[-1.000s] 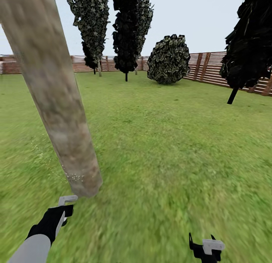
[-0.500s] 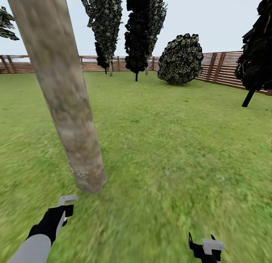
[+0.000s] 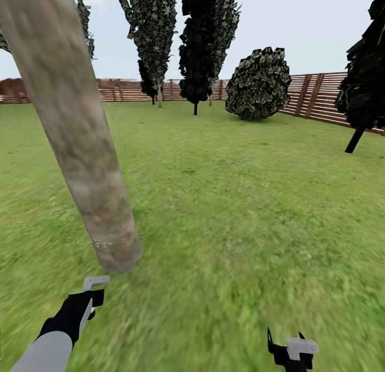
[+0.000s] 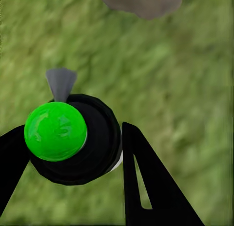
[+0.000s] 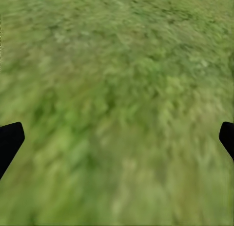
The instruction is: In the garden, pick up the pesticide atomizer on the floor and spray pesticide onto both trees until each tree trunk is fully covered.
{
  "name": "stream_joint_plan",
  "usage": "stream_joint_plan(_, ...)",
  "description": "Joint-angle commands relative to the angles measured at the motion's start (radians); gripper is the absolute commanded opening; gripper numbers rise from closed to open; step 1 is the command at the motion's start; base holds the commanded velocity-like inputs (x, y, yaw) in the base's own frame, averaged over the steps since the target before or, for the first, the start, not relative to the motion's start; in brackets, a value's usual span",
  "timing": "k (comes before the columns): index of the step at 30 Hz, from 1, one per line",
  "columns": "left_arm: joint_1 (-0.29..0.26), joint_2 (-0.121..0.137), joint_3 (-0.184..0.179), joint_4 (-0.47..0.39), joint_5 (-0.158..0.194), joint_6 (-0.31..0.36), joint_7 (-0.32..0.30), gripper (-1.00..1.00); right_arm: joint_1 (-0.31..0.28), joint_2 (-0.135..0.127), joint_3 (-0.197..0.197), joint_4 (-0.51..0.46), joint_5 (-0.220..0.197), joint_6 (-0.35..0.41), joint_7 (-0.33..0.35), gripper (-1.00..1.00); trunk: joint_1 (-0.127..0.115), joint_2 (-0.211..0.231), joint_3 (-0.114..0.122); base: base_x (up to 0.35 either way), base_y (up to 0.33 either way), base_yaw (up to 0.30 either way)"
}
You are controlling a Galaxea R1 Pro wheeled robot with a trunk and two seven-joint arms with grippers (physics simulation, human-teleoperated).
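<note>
Atomizer: the pesticide atomizer sits between the fingers of the left pincer, seen from above in the left wrist view as a dark round cap. The button on top reads green here, not red. A small grey nozzle juts from the cap toward the trunk base.
Handling: judged a light, rigid, smooth canister. Its slim round body could twist or slip in a two-finger grip, so the hold belongs on the body below the cap, leaving nozzle and button free.
Left pincer: clamped around the atomizer, one dark finger on each side. In the head view the left pincer hangs low over the grass, a pale piece of the pincer showing at its tip.
Nearest tree trunk: a thick mottled grey-brown tree trunk leans across the head view, its base just ahead of the left pincer. Faint pale specks show near the base.
Right pincer: the right pincer is spread wide and holds nothing, with grass between its fingertips in the right wrist view.
Surroundings: lawn, dark trees, a round shrub, a brown slatted fence.
</note>
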Motion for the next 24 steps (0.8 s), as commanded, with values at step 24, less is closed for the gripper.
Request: stream_joint_plan(24, 0.001, -0.003, -0.002, 0.012, -0.001, 0.0, 0.0, -1.0, 0.0, -0.001, -0.001, 0.0, -0.001, 0.0, 0.0, 1.0, 0.0, 0.0, 0.0, 0.138, -0.229, 0.251)
